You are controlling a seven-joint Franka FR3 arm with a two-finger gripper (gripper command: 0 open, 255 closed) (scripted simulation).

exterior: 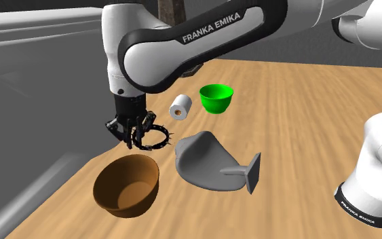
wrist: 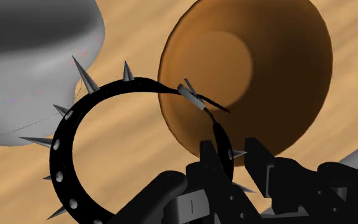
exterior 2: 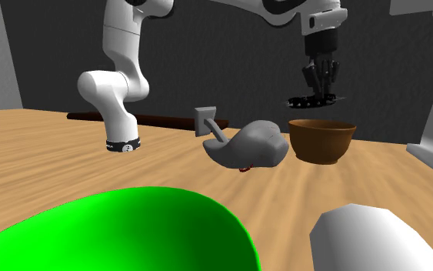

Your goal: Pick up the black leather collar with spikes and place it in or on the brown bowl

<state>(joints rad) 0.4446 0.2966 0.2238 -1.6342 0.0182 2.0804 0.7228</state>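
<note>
Shoulder view, left to right: brown bowl point(exterior: 127, 185) upright near the desk point(exterior: 304, 122) edge on that view's left. Just past its rim, gripper point(exterior: 134, 132) clenched on the black spiked collar point(exterior: 157, 138), gripped by one side of the ring, up in the air and clear of the bowl. Next, white roll point(exterior: 180, 107), grey whale-shaped thing point(exterior: 206, 163) lying mid-desk beside the brown bowl, then green bowl point(exterior: 216, 97) toward the far edge.

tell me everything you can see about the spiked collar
A black ring-shaped collar with grey pointed spikes around its outside, pale dots along the band and a grey buckle-like piece. The gripper is shut on one side, holding it roughly level in the air, partly over the brown bowl and clear of it. Nothing else touches it.
</note>
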